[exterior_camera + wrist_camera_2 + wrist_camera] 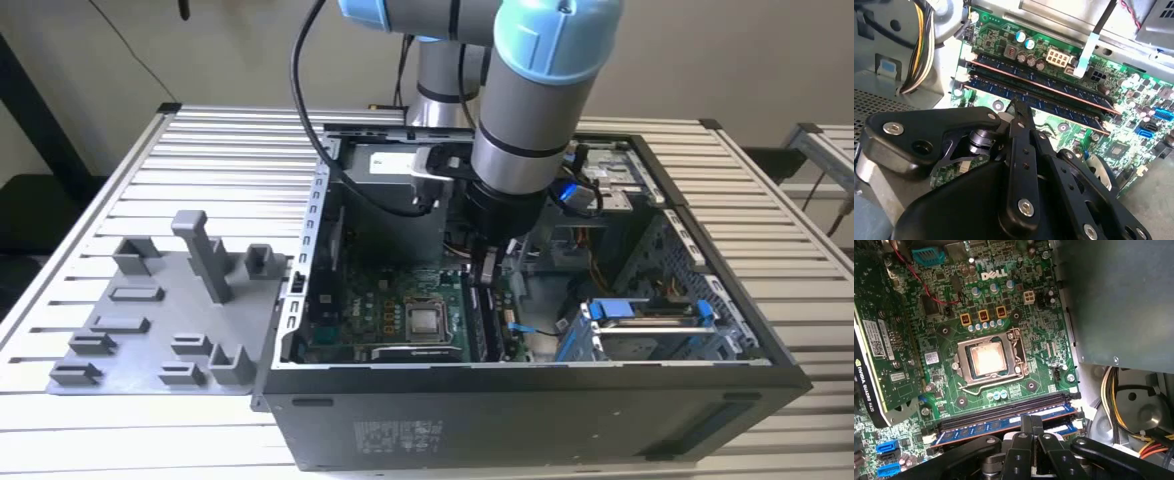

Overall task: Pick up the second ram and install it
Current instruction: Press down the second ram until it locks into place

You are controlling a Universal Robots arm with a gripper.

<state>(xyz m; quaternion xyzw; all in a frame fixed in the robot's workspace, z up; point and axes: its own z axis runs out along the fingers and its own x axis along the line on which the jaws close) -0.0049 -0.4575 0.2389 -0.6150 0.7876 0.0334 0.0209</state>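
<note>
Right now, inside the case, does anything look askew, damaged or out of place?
Nothing stands out. The RAM sticks lie parallel in their slots on the motherboard, the gripper sits directly over them, and the processor socket looks intact.

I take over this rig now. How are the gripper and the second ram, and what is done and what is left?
Gripper: down inside the case, its tip at the second ram; it is shut and holds nothing.
Second ram: lies along its slot on the motherboard, beside another ram.
Done: the ram is at the slot; the tray holds no ram.
Left: full seating is not confirmed, and the gripper is not yet clear of the case.
</note>
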